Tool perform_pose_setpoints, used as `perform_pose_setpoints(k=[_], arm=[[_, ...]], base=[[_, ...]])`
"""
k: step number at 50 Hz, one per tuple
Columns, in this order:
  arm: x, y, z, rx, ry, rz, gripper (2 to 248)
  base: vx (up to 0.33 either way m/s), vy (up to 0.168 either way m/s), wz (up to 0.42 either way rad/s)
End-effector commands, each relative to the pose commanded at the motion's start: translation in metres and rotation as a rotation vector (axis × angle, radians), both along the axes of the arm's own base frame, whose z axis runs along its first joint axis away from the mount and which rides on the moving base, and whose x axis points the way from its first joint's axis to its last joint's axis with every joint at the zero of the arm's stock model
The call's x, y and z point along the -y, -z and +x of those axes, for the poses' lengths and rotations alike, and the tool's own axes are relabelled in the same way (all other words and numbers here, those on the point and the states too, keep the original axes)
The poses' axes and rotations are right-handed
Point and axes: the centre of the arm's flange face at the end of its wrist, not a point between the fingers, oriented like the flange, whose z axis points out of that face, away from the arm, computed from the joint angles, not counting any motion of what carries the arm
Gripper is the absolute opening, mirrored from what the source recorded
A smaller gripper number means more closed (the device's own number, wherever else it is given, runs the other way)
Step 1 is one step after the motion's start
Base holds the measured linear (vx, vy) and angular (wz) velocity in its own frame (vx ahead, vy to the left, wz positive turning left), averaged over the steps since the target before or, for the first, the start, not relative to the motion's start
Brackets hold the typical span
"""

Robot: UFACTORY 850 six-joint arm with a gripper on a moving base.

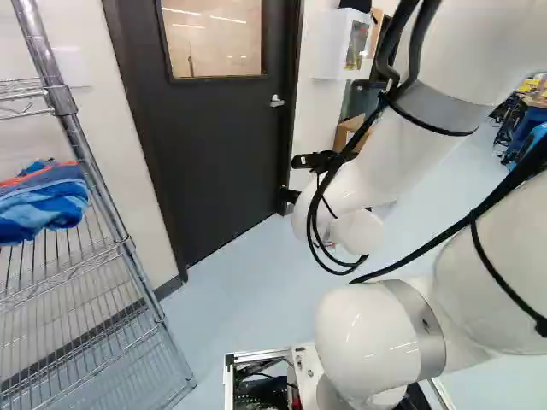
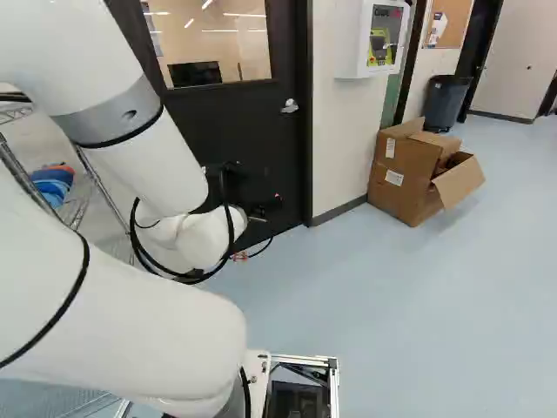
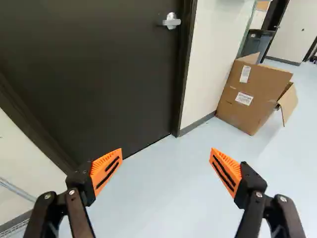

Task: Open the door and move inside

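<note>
Spread wide, with nothing pinched, is the pincer [image 2: 258, 225]; its two fingers stand far apart, and the orange pads [image 3: 107, 171] face each other over bare floor [image 3: 158, 198]; in the left base view the pincer is dark and partly tucked behind the white arm [image 1: 363, 337], so its tips are hard to make out there.

The arm runs off both base views, and in the right base view it covers part of the door; near the foot, the metal frame [image 2: 335, 374] of the base is cut off; at the left of the left base view stands a wire rack [image 1: 125, 239], cut off at the side, with a crumpled blue cloth [image 1: 43, 205] on it.

Past the pincer is the dark door [image 3: 99, 64], shut in its frame; its silver handle [image 3: 171, 21] is ahead of the pincer and higher up, about in line with the gap between the fingers, well apart from them; the top of the door and of its window [image 1: 214, 43] is cut off.

Beside the door, a white case [image 2: 352, 43] hangs on the wall; a brown box [image 2: 405, 178] sits on the floor with a flap out, its inside mostly hidden; farther back is a gray bin [image 2: 446, 103], partly behind the box.
</note>
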Motion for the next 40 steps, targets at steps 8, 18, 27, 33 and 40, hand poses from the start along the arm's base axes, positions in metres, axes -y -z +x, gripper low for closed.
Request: perform_pose_setpoints(k=[8, 18, 27, 33, 40], arm=[[0.0000, 0.0000, 0.0000, 0.000, 0.000, 0.000, 247], [0.0000, 0.0000, 0.0000, 0.000, 0.000, 0.000, 247], [0.0000, 0.0000, 0.0000, 0.000, 0.000, 0.000, 247], [0.0000, 0.0000, 0.0000, 0.000, 0.000, 0.000, 247], [0.0000, 0.0000, 0.0000, 0.000, 0.000, 0.000, 247]], base=[[0.132, -0.042, 0.004], [0.153, -0.057, 0.004], [0.161, -0.060, 0.003], [0.169, -0.064, 0.001], [0.166, -0.063, 0.003]])
